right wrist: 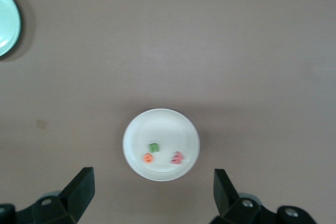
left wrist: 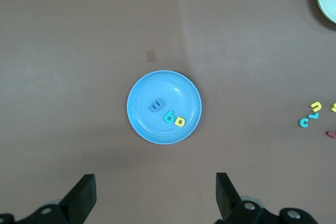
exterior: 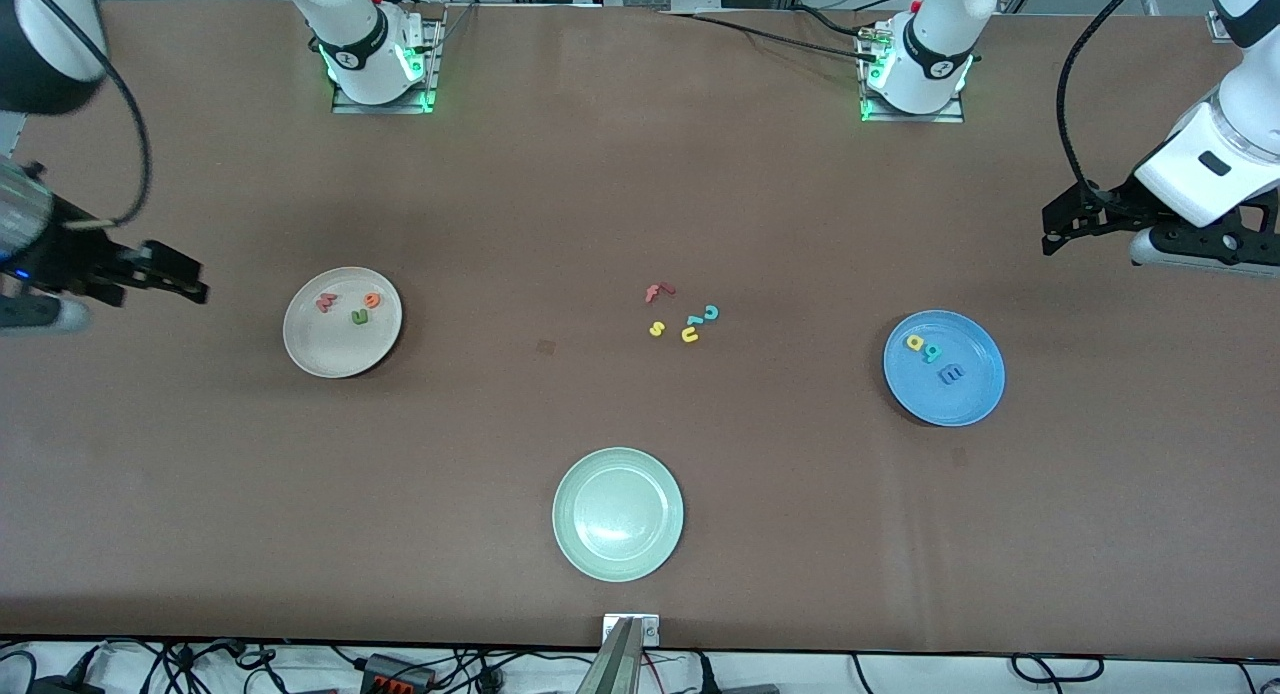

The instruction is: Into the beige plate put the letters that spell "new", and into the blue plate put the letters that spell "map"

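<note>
Both grippers, left gripper (left wrist: 152, 198) and right gripper (right wrist: 152, 195), hang wide open and empty near the surface's ends, and honestly those tiny foam letters, the green n (exterior: 359, 317), orange e (exterior: 372, 300) and pinkish-red w (exterior: 326, 302) in the round beige plate (exterior: 310, 349) plus the blue m (exterior: 951, 374), teal letter (exterior: 932, 353) and yellow letter (exterior: 914, 342) in the round blue plate (exterior: 975, 399), look featherlight and squishy, so I'd pinch across their flat edges.

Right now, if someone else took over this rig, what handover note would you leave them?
Left tool: open, empty, up over the left arm's end of the table, waiting.
Right tool: open, empty, up over the right arm's end, beside the beige plate.
In the beige plate: pinkish-red w, orange e, dark green n.
In the blue plate: yellow letter, teal letter, blue m.
Done: both words look sorted.
Left: apparently nothing. The leftover letters stay mid-table; the pale green plate holds nothing.
</note>
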